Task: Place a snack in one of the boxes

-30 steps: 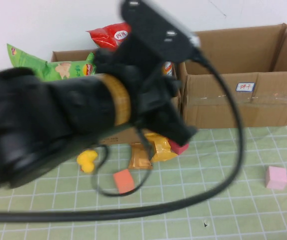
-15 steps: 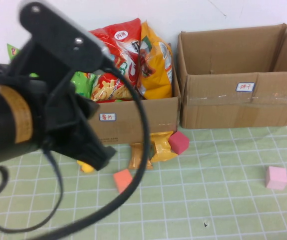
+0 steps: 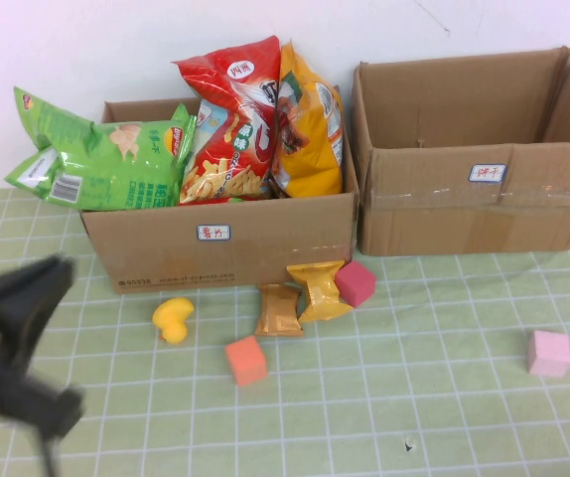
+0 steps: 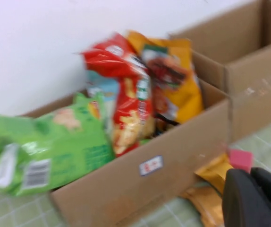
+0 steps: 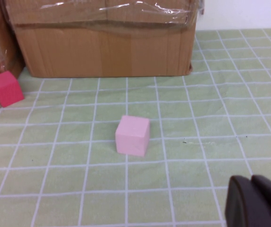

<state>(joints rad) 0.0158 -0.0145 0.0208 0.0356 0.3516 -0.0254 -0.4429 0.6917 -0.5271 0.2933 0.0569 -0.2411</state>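
Left pincer low at worktop edge, right pincer near pink cube; both shut and empty. Risk: overfull box spilling bags.

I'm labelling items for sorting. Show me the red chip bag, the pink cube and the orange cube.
red chip bag [image 3: 227, 119], high view, front face.
pink cube [image 5: 132, 135], right wrist view, front face.
orange cube [image 3: 246, 360], high view, top face.
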